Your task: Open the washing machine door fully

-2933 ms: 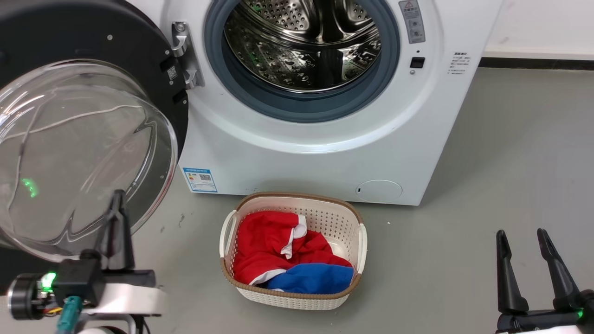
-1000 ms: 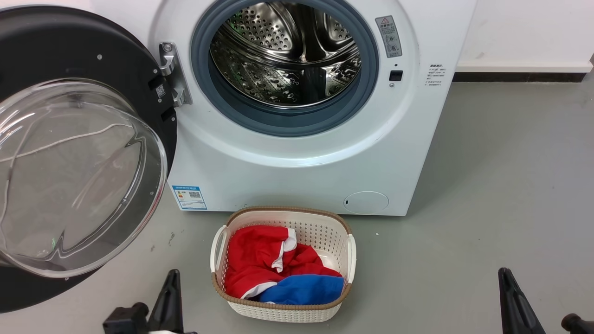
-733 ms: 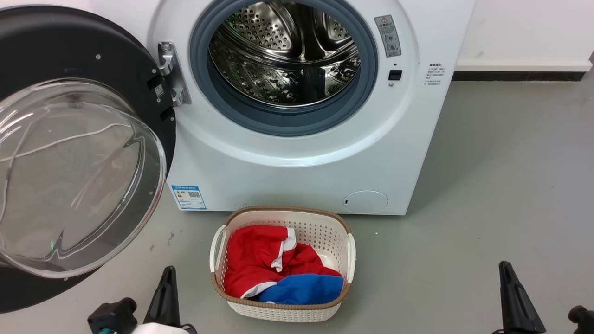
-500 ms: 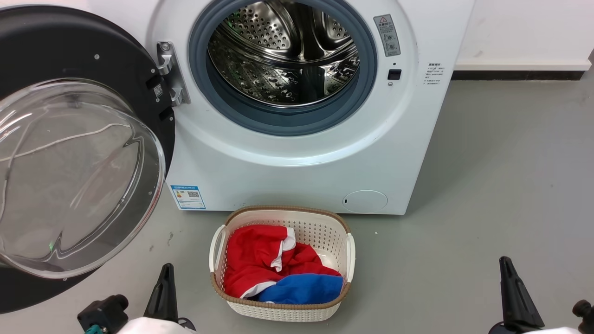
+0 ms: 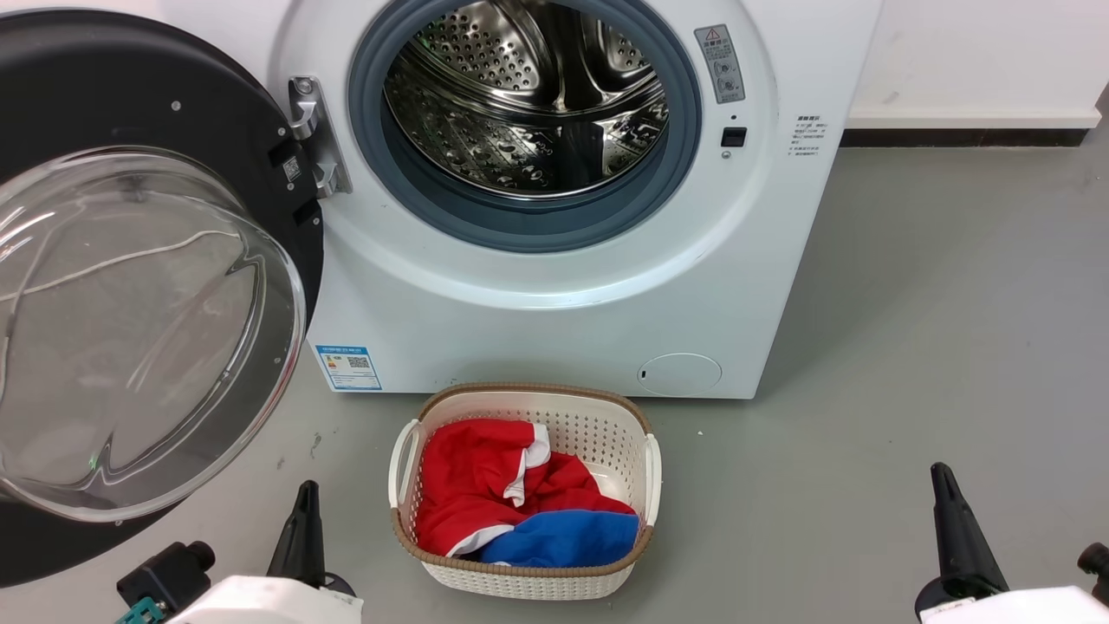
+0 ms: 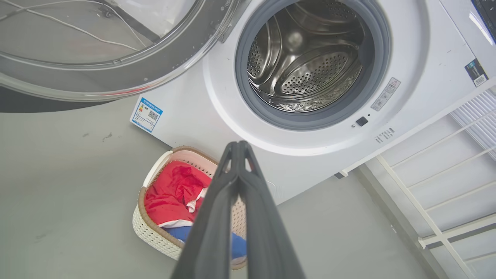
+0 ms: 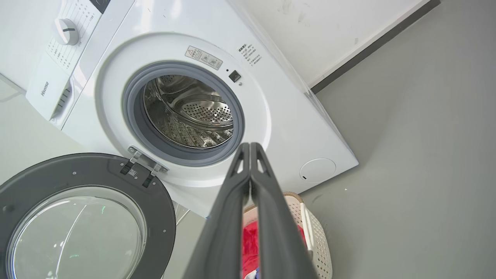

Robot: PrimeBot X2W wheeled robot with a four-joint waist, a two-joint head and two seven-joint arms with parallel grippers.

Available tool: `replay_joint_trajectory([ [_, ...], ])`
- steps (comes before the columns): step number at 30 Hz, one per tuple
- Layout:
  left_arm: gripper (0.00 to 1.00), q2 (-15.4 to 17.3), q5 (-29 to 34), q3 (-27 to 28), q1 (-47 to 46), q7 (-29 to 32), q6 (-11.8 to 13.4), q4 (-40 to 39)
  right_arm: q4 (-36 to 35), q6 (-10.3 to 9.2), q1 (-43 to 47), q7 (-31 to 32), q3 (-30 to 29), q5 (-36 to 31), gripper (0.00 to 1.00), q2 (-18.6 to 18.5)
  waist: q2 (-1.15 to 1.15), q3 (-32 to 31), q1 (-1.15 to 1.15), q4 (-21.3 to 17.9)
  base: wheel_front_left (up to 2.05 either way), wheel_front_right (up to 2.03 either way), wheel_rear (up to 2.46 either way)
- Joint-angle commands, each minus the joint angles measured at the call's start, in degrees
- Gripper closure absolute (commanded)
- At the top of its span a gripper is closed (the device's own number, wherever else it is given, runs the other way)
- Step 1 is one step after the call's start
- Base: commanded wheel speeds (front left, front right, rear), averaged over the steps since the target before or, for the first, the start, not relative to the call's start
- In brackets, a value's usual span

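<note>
Head, door: door (image 5: 147,321) stands wide on hinge (image 5: 314,130), left of machine (image 5: 554,329); drum mouth (image 5: 520,113) bare; likely fully open.
Head, bearing: door up-left of left gripper (image 5: 303,529), apart; right gripper (image 5: 949,511) far side of basket (image 5: 537,389). Left arm nearer.
Left wrist, fingers: pressed tip to tip, empty; door rim above-left of tips.
Right wrist, fingers: pinched together, empty; door face below-left of tips, hinge edge toward machine.
Next: any last push is leftward, left arm's.
</note>
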Motion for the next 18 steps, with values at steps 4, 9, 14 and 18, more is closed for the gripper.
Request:
replay_joint_trajectory([
  [4, 1.0, 0.08, -4.24, 0.52, -2.01, 0.96, -0.56, -0.3, 0.21, 0.01, -2.12, 0.87, -0.06, 4.3, 1.0, -0.59, 0.0, 0.05, 0.0, -0.07, 0.0, 0.0, 0.0],
  [9, 1.0, 0.09, -8.15, 0.86, -2.63, 1.88, -0.87, 0.0, 0.97, 0.01, -3.07, 1.8, -0.11, 8.09, 1.0, -0.67, 0.0, 0.1, 0.0, -0.15, 0.0, 0.0, 0.0],
  [14, 1.0, 0.09, -11.89, 1.19, -3.2, 2.79, -1.14, 0.3, 1.68, 0.01, -3.98, 2.65, -0.19, 11.66, 1.0, -0.72, 0.0, 0.16, 0.0, -0.23, 0.0, 0.0, 0.0],
  [18, 1.0, 0.1, -14.76, 1.43, -3.64, 3.49, -1.36, 0.53, 2.22, 0.01, -4.68, 3.34, -0.26, 14.35, 1.0, -0.75, 0.0, 0.21, 0.0, -0.3, 0.0, 0.0, 0.0],
])
